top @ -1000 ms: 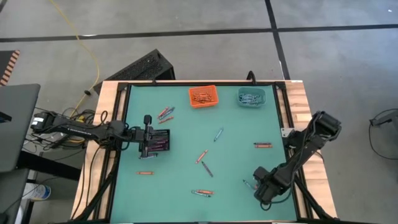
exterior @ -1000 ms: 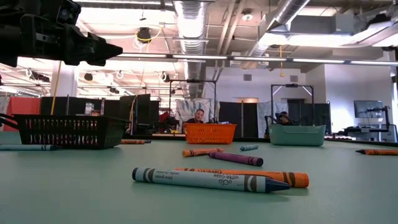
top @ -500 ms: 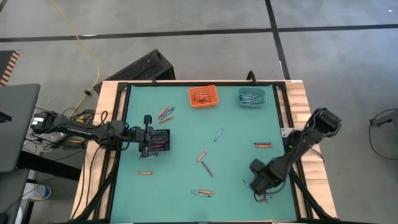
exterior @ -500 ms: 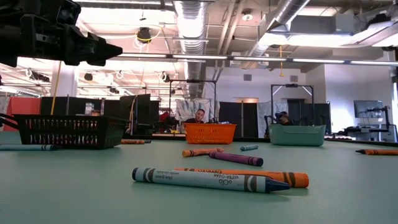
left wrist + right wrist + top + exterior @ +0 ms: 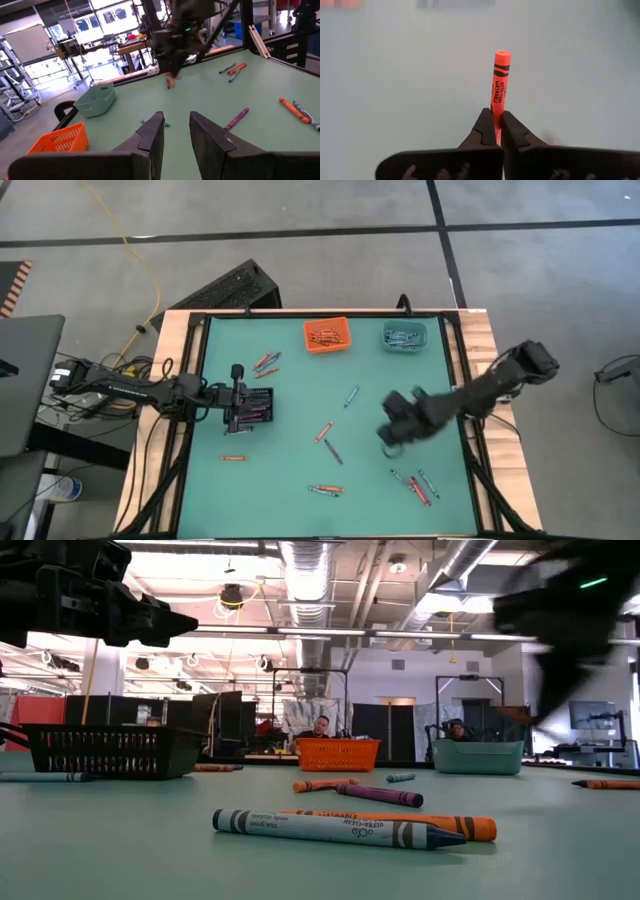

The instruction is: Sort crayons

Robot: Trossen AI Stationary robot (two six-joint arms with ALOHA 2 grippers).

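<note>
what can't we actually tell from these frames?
- High view: the dark right gripper is smeared by motion; the orange-red crayon it pinches shows clearly only in the right wrist view.
- Low view: the same arm is a dark blur at the right edge.
- High view: contents of the black mesh bin are partly covered by the left gripper and too small to count.
- Left wrist view: left fingers cut off at the bottom.

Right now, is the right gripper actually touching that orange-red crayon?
Touching. The right wrist view shows the right gripper shut on the orange-red crayon, both fingers pressed against its lower end with the rest sticking out ahead.
</note>
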